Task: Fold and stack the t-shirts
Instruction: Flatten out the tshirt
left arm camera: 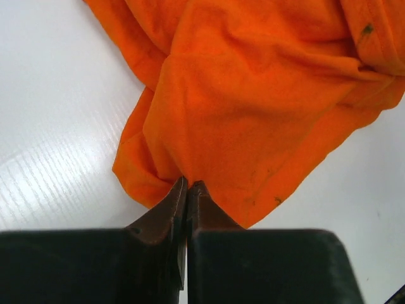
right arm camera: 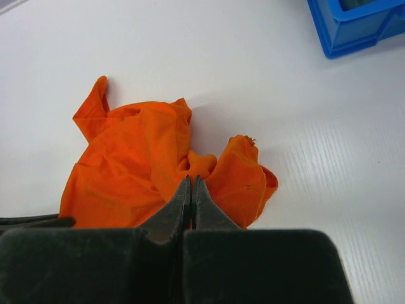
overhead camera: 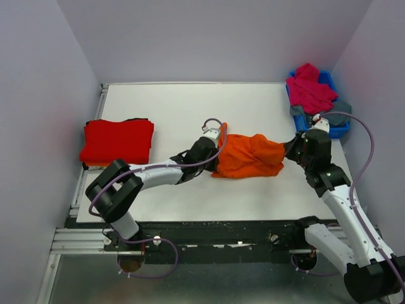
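Both the left gripper (left arm camera: 188, 185) and the right gripper (right arm camera: 191, 182) are clamped on the orange t-shirt (overhead camera: 250, 155), which lies crumpled in a long bunch near the middle of the table (overhead camera: 171, 107), its right end already lifted well off it. From where I stand the worry is the grab itself: each tool seems to have caught a random fold rather than a clean corner or hem, so if they lift further or pull apart now, the cloth could come up twisted or doubled instead of spreading flat. Thin pinches like these could also slip out under a pull and drop one end. The left gripper sits at the left end of the orange t-shirt, its fingers pressed together with only a sliver of gap, and a ridge of orange cloth runs right into the tips. The right gripper is at the right end of the orange t-shirt, likewise squeezed to nearly nothing, nipping a small peak of fabric between two lumps of the bunch. How much cloth sits between either pair of pads I cannot tell. Well to the left of the orange t-shirt a red t-shirt (overhead camera: 118, 140) lies folded flat; off to the far right of the orange t-shirt, beyond the right gripper, a magenta-pink t-shirt (overhead camera: 310, 88) and a grey-blue t-shirt (overhead camera: 343, 106) are heaped in a blue bin (overhead camera: 335, 131), not yet folded
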`<move>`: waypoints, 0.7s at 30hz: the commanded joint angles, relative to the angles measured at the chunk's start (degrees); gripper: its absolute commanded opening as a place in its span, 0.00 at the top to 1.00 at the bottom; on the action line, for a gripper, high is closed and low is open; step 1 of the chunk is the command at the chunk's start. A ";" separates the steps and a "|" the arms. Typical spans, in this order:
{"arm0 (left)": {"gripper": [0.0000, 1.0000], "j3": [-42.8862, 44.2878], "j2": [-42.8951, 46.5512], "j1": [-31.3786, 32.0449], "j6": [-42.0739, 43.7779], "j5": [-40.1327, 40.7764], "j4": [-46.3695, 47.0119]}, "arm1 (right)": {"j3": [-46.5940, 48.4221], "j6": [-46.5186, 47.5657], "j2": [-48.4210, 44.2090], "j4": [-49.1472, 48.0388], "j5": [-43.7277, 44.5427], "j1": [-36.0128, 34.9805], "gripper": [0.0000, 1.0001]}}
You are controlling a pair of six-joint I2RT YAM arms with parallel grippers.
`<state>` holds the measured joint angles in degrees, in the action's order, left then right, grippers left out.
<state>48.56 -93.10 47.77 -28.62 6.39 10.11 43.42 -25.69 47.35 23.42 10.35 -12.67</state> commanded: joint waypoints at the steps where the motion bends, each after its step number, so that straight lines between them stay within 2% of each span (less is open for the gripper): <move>1: 0.98 1.72 0.72 0.13 1.81 -1.40 -2.55 | 0.25 -0.76 2.82 1.63 3.19 0.10 0.99; 7: 1.00 5.31 3.01 -2.41 0.85 5.11 -9.48 | 9.38 -0.50 13.19 3.91 1.25 0.10 0.99; 12: 1.00 11.02 7.92 -7.41 -1.43 9.69 -17.22 | 22.55 0.73 19.96 5.66 -0.33 0.45 0.99; 16: 1.00 18.04 10.13 -15.23 -4.77 2.84 -17.92 | 42.57 0.82 28.13 14.26 -2.70 1.50 0.99; 17: 1.00 21.46 10.22 -17.42 -5.39 1.88 -18.89 | 49.93 0.91 29.62 16.72 -3.40 1.85 0.99; 21: 1.00 34.56 11.35 -23.85 -7.59 -0.33 -25.83 | 66.59 0.91 32.45 22.71 -5.34 3.00 0.99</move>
<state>72.53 -85.30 28.82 -32.88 8.86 -9.89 96.49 -25.45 79.61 38.06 7.70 -10.96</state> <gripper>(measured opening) 0.026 0.014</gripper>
